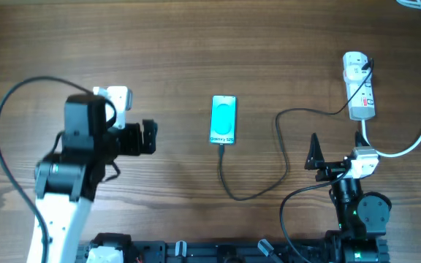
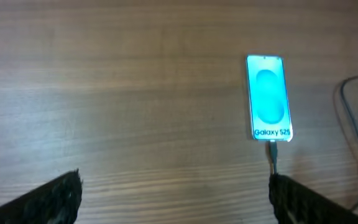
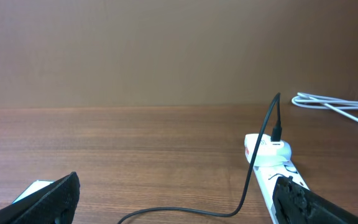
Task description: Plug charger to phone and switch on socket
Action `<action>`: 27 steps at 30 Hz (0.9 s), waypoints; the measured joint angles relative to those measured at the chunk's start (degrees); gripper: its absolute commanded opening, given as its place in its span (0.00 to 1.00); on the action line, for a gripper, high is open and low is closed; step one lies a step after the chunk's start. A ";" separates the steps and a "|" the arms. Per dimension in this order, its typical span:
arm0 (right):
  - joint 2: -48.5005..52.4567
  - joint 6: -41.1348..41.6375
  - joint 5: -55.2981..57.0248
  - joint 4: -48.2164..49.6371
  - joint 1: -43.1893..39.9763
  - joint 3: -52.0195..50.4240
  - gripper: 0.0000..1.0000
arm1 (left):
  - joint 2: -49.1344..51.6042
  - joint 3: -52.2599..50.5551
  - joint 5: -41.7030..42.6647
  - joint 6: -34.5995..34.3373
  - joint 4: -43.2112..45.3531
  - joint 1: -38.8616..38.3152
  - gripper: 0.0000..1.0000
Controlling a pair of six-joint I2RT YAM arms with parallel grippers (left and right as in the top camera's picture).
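Wooden worktop [image 1: 196, 44] | phone [image 1: 224, 120] flat at centre, charger [image 1: 225, 175] tip meeting its lower edge | socket [image 1: 358, 95] far right | I read left end effector [image 1: 150, 137] and right end effector [image 3: 176, 180] both spread, empty.

The phone [image 2: 269, 97] shows "Galaxy S25" in dark letters across the end of its cyan screen nearest the left hand [image 2: 174, 184]. Markings on the socket [image 1: 359, 93] are too small to read.
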 measured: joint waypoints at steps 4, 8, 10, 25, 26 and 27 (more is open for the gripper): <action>0.00 0.00 0.00 0.00 0.00 0.00 1.00 | -8.24 -7.37 1.86 0.61 7.58 1.16 1.00; 0.00 0.00 0.00 0.00 0.00 0.00 1.00 | -15.98 -14.23 2.58 0.81 12.87 2.78 1.00; 0.00 0.00 0.00 0.00 0.00 0.00 1.00 | -18.45 -16.39 2.82 0.81 13.66 2.84 1.00; 0.00 0.00 0.00 0.00 0.00 0.00 1.00 | -43.36 -30.47 2.86 0.79 22.08 3.04 1.00; 0.00 0.00 0.00 0.00 0.00 0.00 1.00 | -44.02 -30.88 2.84 0.79 23.08 3.04 1.00; 0.00 0.00 0.00 0.00 0.00 0.00 1.00 | -44.70 -31.71 2.84 0.79 24.61 3.04 1.00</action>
